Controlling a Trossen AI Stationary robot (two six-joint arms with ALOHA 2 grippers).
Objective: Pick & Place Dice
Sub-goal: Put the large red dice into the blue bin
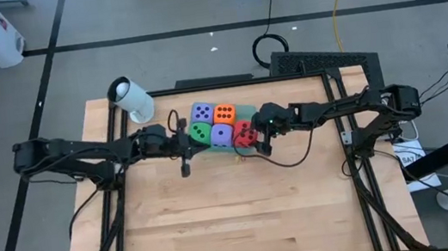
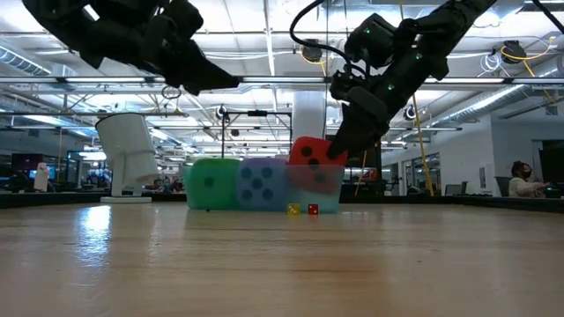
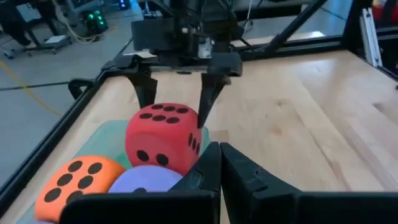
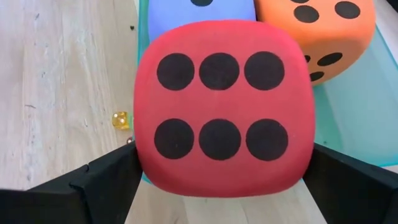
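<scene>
A teal tray holds the dice: purple, orange, green and a second purple. The red die is at the tray's right end, between my right gripper's fingers. The low view shows the red die standing higher than the green die and purple die. My left gripper is shut and hovers just left of the tray, touching nothing; its shut fingers point toward the red die. My right gripper is open, with the red die between its two fingers, one finger at each of two opposite side faces. It comes slanting down from the table's right. The die is tilted, six-pip face toward the wrist camera; I cannot tell whether its lower edge touches the tray.
Two tiny dice, one yellow and one red, lie on the wood just in front of the tray. A white cylinder stands at the table's far left corner. Bare wood fills the near half of the table.
</scene>
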